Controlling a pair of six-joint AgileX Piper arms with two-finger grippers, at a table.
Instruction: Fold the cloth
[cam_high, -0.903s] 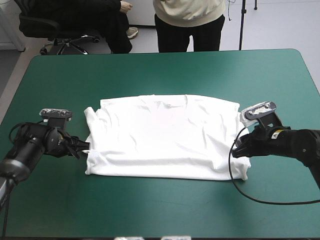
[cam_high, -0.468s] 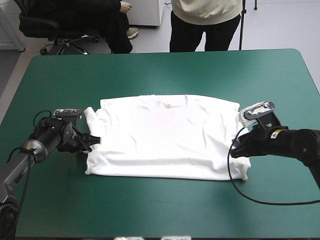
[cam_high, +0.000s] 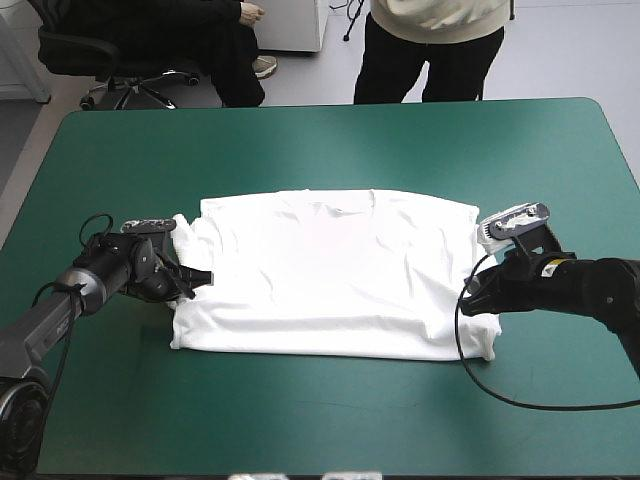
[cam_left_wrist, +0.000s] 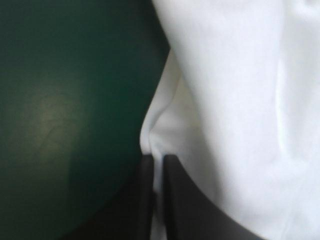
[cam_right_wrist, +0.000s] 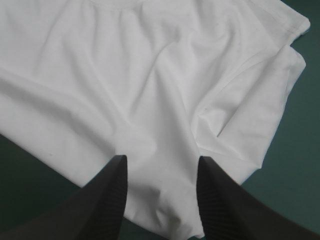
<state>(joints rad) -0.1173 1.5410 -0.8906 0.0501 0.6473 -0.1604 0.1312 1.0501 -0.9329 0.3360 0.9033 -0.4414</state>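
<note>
White T-shirt (cam_high: 330, 275) is laid flat mid teal-green cover (cam_high: 320, 140), one sleeve edge pinched in the all-but-closed left gripper (cam_left_wrist: 157, 160), the right gripper (cam_right_wrist: 161, 162) spread empty over the opposite side, likely waiting while the left one folds the sleeve inward

The T-shirt (cam_high: 330, 275) lies spread flat in the middle of the table (cam_high: 320, 140), collar toward the far edge. The left gripper (cam_high: 203, 276) is at the shirt's left side, its fingers pinching a fold of that edge. The right gripper (cam_high: 470, 300) is opposite, at the right side near the front corner, fingers apart over the cloth.
</note>
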